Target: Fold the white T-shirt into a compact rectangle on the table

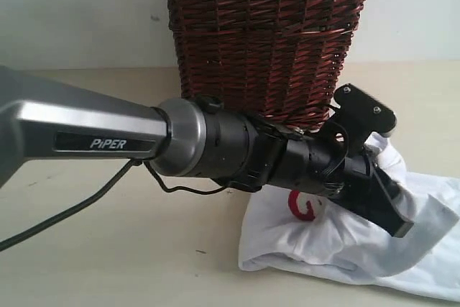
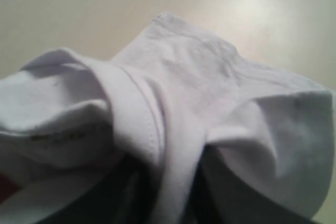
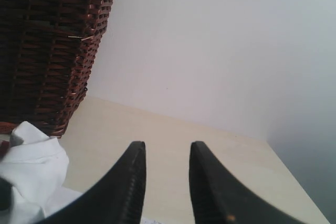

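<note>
The left pincer (image 1: 394,221) is buried nose-down in the shirt (image 1: 338,246). From its own camera a hemmed band of cloth (image 2: 142,124) runs down between its two dark fingers (image 2: 207,192), but I can't tell whether they are pinching that band or merely sitting either side of it. The right pincer (image 3: 165,182) hangs spread and empty over bare table, with a corner of the shirt off to one side of it.

The shirt lies in a rumpled heap on the table (image 1: 108,249), just in front of the wicker basket (image 1: 266,34), with part of a red letter (image 1: 302,206) showing beside the arm. To my eye the folding is under way: part of the shirt lies flat at the right, with cloth folded over it.

So the job in hand looks like getting the cloth folded over. I'd want the left pincer to take only the stitched edge, not a wad of several layers, or the whole heap will come along. Then lift low and draw it away from the basket so nothing snags on the wicker. The right pincer should come in for a second edge well apart from the first, so the two can pull the cloth taut between them. The arm's dangling cable (image 1: 72,210) also wants watching.
</note>
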Action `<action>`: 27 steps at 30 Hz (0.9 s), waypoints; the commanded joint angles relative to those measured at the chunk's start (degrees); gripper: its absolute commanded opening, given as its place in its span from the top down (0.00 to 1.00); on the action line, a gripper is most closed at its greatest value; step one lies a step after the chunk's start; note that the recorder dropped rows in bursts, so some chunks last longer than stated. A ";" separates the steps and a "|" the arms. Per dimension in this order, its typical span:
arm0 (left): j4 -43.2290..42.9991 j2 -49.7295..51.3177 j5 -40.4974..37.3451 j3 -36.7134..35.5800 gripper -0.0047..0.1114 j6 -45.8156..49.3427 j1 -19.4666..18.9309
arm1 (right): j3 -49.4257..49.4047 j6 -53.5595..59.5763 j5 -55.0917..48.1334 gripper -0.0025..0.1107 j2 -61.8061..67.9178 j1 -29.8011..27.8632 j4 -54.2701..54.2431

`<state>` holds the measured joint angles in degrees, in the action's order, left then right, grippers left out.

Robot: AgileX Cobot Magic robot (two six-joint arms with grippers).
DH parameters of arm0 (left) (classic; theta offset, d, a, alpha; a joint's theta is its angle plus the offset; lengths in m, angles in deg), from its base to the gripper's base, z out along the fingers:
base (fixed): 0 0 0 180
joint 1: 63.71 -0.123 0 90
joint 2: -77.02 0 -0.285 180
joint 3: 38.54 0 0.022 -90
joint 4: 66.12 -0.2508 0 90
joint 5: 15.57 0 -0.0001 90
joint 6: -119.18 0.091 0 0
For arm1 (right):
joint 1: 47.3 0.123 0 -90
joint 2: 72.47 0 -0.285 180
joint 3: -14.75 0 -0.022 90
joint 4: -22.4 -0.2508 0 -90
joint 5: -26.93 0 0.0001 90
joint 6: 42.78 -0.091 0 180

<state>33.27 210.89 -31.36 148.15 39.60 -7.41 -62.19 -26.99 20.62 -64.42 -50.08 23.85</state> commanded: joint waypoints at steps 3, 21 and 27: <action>0.56 -0.07 0.06 0.54 0.34 0.02 0.28 | -0.27 -0.04 0.37 0.72 -0.27 -0.21 -0.15; 0.56 -10.93 -18.29 1.09 0.30 -8.52 0.28 | -0.27 -0.04 0.37 0.72 -0.27 -0.21 -0.15; -19.83 -15.35 -9.70 0.45 0.31 -12.24 -0.59 | -0.27 -0.04 0.37 0.72 -0.27 -0.21 -0.15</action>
<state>23.87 197.73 -47.80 149.13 30.80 -7.41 -62.19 -26.99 20.62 -64.42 -50.08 23.85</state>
